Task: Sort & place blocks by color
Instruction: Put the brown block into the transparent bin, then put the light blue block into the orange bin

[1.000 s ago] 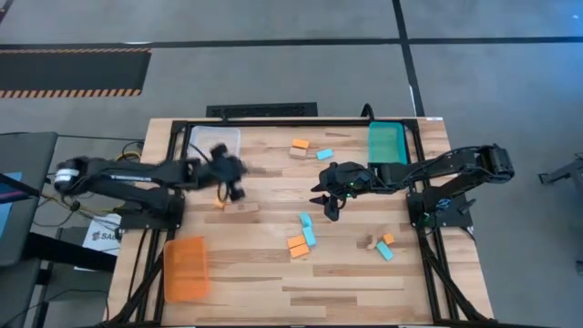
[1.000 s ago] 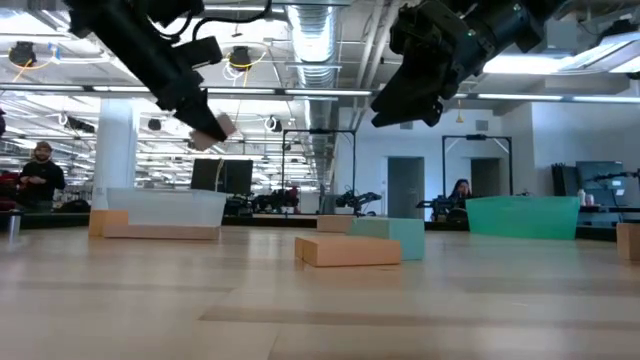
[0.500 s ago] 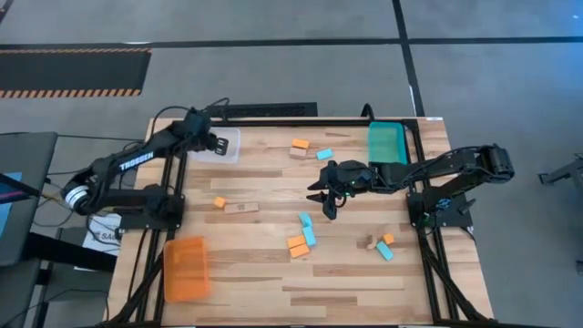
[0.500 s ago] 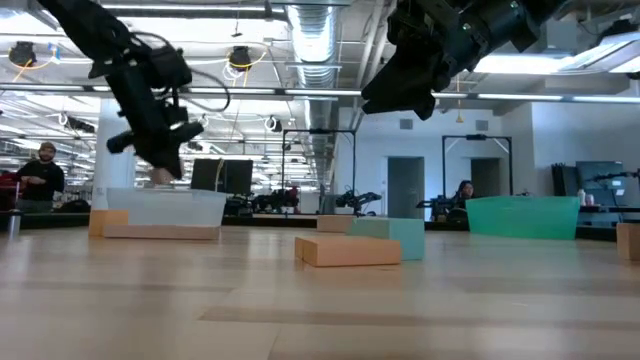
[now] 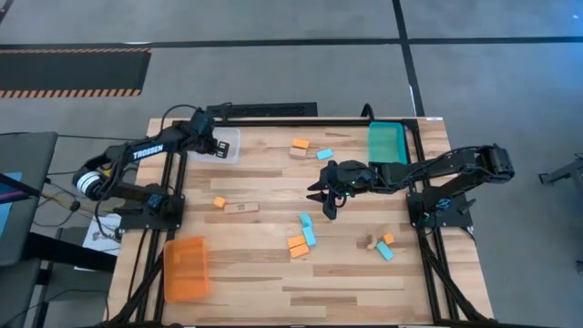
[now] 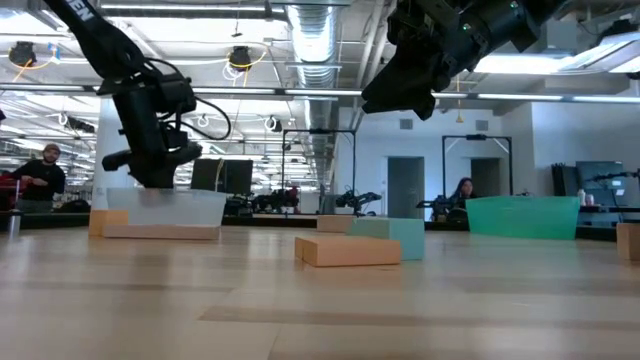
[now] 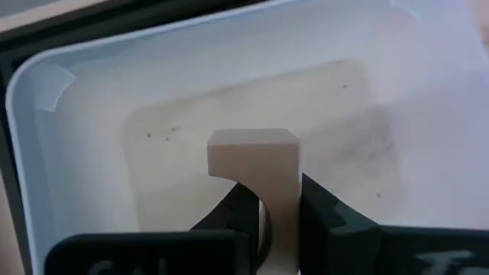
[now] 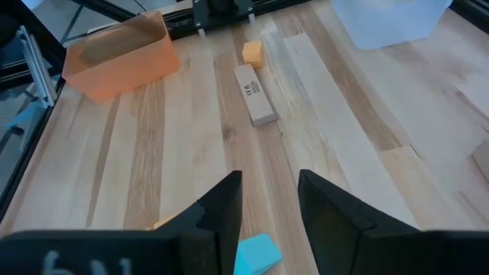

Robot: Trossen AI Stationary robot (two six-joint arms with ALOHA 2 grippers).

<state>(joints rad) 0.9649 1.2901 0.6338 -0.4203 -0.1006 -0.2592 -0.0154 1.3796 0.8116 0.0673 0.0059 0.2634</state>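
Observation:
My left gripper point(image 5: 219, 146) hangs over the clear tray point(image 5: 228, 135) at the table's far left and is shut on a tan block point(image 7: 256, 164). My right gripper point(image 5: 328, 199) hovers open above the table's middle, with nothing between its fingers; a light blue block point(image 8: 252, 256) lies on the table beneath it. Other blocks lie flat on the wood. An orange one point(image 5: 300, 144) and a light blue one point(image 5: 324, 154) are near the far edge. A small orange one point(image 5: 219, 202) sits beside a long tan one point(image 5: 241, 207). Orange and light blue ones point(image 5: 299, 246) cluster near the middle. My left gripper pinches the tan block by two opposite sides point(image 7: 284, 200) between its two fingers point(image 7: 328, 221). The fingers slant down from above. The block's free end sticks out past the fingertips, over the clear tray's floor point(image 7: 183, 130); whether it touches the floor, I cannot tell.
A teal tray point(image 5: 386, 143) stands at the far right and an orange tray point(image 5: 185, 269) at the near left. Three more blocks point(image 5: 383, 244) lie near the right edge. Bare wood spreads along the near side. People show in the room beyond the table.
My left gripper has swung from above the long tan block toward the table's far left corner, rolling and sinking as it went. It now hangs low over the clear tray, still shut on the tan block.

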